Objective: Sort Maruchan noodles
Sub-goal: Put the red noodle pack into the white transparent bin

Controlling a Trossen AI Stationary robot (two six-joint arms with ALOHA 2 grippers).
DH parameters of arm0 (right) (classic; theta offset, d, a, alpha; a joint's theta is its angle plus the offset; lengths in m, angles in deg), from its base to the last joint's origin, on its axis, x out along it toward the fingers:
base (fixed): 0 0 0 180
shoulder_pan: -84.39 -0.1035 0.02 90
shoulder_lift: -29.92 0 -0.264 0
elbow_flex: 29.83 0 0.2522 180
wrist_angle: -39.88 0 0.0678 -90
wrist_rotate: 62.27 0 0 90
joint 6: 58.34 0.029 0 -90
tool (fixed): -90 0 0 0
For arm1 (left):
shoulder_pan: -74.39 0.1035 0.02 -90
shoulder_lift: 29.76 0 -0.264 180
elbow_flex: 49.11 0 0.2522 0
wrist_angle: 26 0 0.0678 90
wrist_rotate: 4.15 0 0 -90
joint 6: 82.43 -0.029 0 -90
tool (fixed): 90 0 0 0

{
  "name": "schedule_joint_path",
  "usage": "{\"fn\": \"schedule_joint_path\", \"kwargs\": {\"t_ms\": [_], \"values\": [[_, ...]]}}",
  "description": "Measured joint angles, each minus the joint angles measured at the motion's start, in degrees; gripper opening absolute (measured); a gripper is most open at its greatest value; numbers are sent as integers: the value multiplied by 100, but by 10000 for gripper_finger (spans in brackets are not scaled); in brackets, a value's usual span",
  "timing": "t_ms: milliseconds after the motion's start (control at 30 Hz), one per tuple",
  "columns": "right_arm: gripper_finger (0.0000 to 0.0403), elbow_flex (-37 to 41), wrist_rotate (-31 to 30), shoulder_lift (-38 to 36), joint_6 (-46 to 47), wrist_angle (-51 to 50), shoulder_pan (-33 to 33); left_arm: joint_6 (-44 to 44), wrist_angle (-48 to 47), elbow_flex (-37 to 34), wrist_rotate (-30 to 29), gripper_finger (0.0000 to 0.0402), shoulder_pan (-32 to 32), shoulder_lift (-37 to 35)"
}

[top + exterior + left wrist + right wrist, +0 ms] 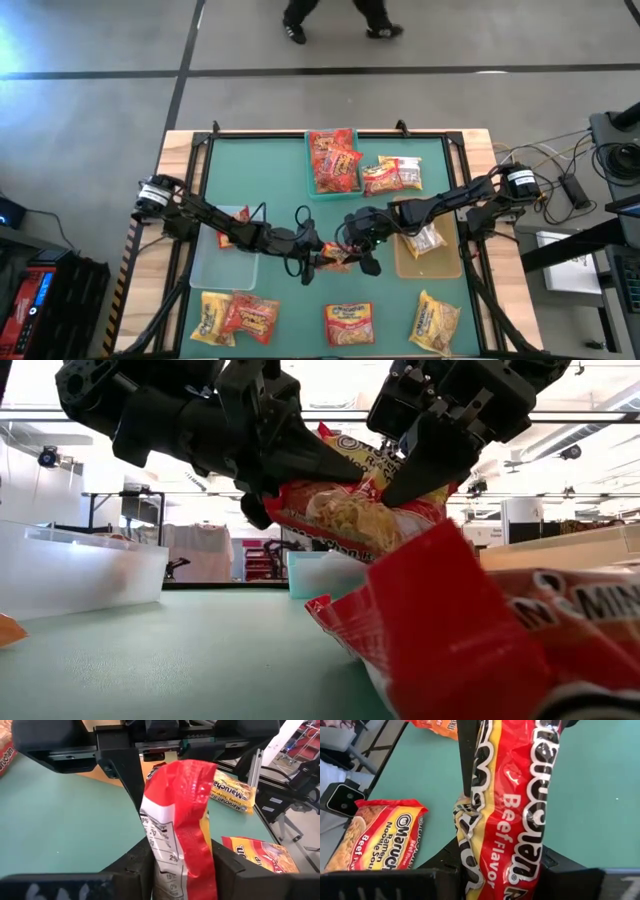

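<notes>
Overhead, the left gripper (318, 254) and right gripper (352, 250) meet mid-table, each pinching one packet (336, 260), with the teal bin (311, 185) at 12 o'clock. Level with the table, that packet (355, 510) hangs clear between both. Each wrist view shows fingers clamped on it (180, 830) (512, 805).

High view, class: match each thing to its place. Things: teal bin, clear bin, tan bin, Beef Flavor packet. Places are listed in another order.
Things:
1. teal bin
2. clear bin
3. tan bin
4. Beef Flavor packet

Places:
A. mid-table, gripped by the left end effector and the right end effector
B. far centre, holding red packets
C. beneath the left arm
D. beneath the right arm

Pairs: 1-B, 2-C, 3-D, 4-A
</notes>
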Motion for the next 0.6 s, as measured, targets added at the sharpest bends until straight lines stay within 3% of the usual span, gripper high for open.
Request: {"fn": "schedule_joint_path", "kwargs": {"t_ms": [200, 433, 600], "values": [[115, 0, 0, 0, 240, 21, 2, -4, 0, -2, 16, 102, -2, 0], [165, 0, 15, -52, 607, 66, 9, -52, -6, -2, 48, 101, -6, -2], [204, 0, 282, -487, 845, -196, 6, -72, -51, -4, 77, 99, 17, -15]]}}
